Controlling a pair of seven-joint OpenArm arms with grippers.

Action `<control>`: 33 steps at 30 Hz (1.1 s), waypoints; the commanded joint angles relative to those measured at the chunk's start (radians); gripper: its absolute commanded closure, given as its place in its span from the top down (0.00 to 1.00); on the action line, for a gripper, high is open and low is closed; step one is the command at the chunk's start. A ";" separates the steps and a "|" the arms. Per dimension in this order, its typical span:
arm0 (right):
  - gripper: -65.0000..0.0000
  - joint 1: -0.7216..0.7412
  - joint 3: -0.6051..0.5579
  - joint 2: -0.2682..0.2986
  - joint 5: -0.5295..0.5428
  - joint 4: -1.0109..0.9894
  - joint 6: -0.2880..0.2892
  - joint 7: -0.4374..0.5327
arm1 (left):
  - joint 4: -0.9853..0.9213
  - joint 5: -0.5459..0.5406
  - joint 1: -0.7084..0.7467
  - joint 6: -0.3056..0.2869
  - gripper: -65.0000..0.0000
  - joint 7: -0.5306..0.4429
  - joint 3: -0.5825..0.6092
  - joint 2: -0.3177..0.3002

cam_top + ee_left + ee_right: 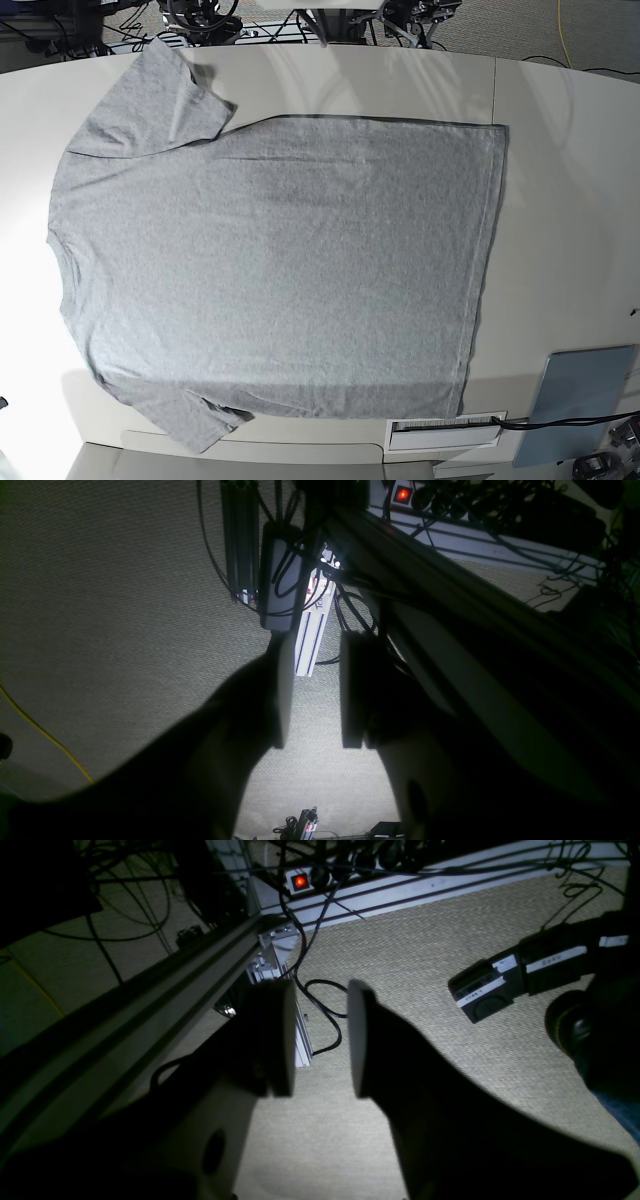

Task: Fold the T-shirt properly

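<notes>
— Where do we stand? The T-shirt (270, 270) lies spread flat across the table (560, 200), collar at left, unfolded.

— We should grip seams evenly. The wrist views show our left gripper (311, 690) and right gripper (320, 1040), both spread, empty, over carpet (450, 930).

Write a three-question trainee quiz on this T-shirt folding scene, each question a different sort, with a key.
1. True or false: the T-shirt already has a fold in it.
2. Multiple choice: in the base view, the shirt's neck opening lies at (A) the left edge, (B) the right edge, (C) the top edge.
3. Fill in: the left gripper and the right gripper both have their jaws ____, with nothing between them.

Key: 1 false, it lies spread flat on the table; 2 A; 3 open.
</notes>
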 commanded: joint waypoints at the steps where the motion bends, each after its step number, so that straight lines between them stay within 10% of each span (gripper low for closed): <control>1: 0.28 0.000 0.002 0.006 -0.006 0.005 0.010 0.006 | 0.004 0.005 0.004 -0.007 0.27 -0.008 0.000 -0.001; 12: 0.28 0.000 -0.005 0.006 -0.051 0.005 0.010 0.006 | 0.004 0.093 0.003 -0.059 0.27 -0.015 0.000 -0.011; 19: 0.28 0.000 -0.206 0.037 -0.137 0.005 0.009 0.022 | 0.004 0.098 0.005 -0.124 0.27 -0.052 0.000 -0.051; 33: 0.28 -0.020 -0.326 0.052 -0.019 0.005 -0.015 0.031 | 0.004 0.098 0.018 -0.125 0.27 -0.048 0.000 -0.064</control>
